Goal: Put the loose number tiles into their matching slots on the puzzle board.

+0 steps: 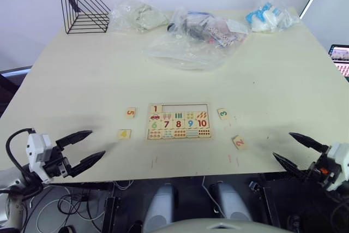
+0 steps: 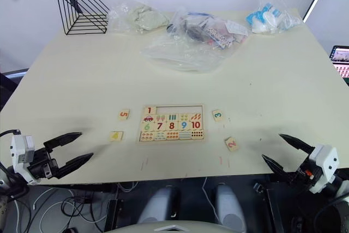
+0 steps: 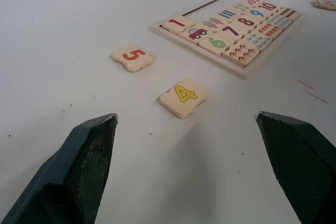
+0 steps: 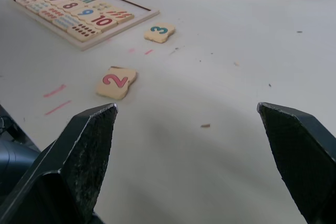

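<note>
Number tiles lie scattered around the puzzle board [image 1: 179,121], which sits near the front middle of the table [image 1: 82,80], its long axis running across the robot's view and its numerals upright toward the robot. Tile 1 [image 1: 156,108] is already seated at the left end of the board's long strip of slots [image 1: 185,108]; the rest of that strip is bare. Tile 5 [image 1: 130,112] and tile 4 [image 1: 125,133] rest just left of the board, tile 3 [image 1: 223,113] just right of it, and tile 2 [image 1: 239,142] farther right and nearer the table's front edge, turned askew. The left gripper [image 1: 87,148] and right gripper [image 1: 292,149] hover at the table's front edge, well apart from the board, each with fingers spread wide and holding nothing. The thin, flat tiles could slip from a pinch or skid away, and tile 2, being rotated, may jam in its slot unless squared first.
</note>
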